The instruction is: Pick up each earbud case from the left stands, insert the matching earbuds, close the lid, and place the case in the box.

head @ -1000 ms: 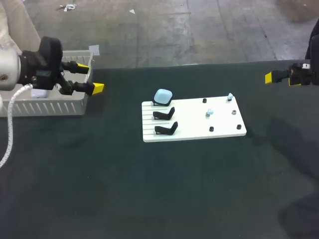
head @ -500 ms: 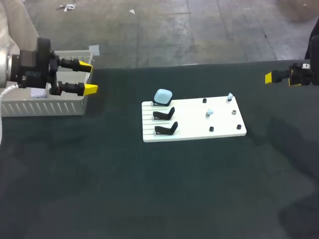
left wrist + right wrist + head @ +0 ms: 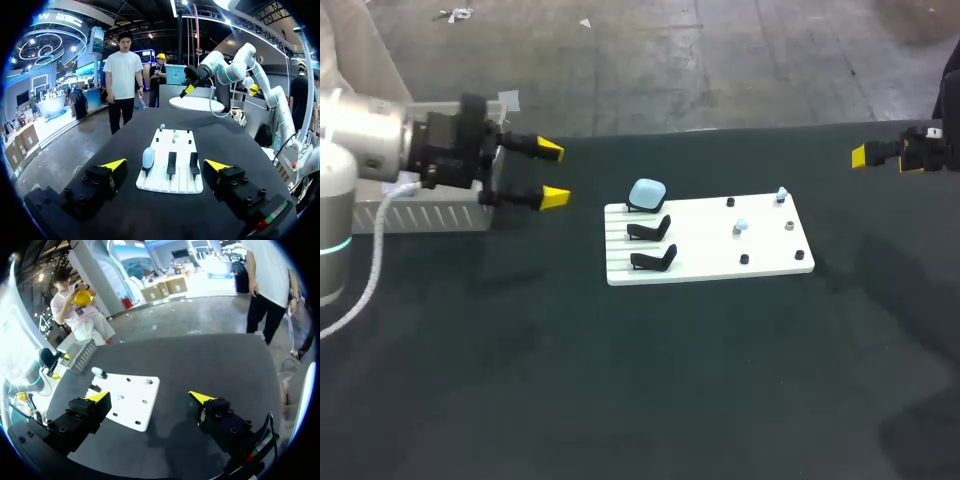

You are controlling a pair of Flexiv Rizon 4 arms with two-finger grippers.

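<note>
A light blue earbud case [image 3: 647, 194] rests on the farthest of three black stands at the left end of a white board [image 3: 775, 262]. The two nearer stands [image 3: 652, 246] are bare. Two pale blue earbuds [image 3: 780, 193] [image 3: 740, 227] stand on pegs at the board's right end. My left gripper [image 3: 553, 174] hangs open just left of the board, fingers pointing at the case; in its wrist view [image 3: 165, 165] the case [image 3: 148, 157] lies ahead, near one finger. My right gripper [image 3: 865, 155] stays open at the far right, well away from the board [image 3: 132, 400].
A white slatted box [image 3: 420, 212] sits at the table's back left corner, behind my left arm. Small black and grey pegs [image 3: 744, 258] dot the board's right half. Dark table surface spreads in front of and to the right of the board.
My left gripper has swung right, from over the box's edge to just left of the board, still open. The right arm has not moved.
</note>
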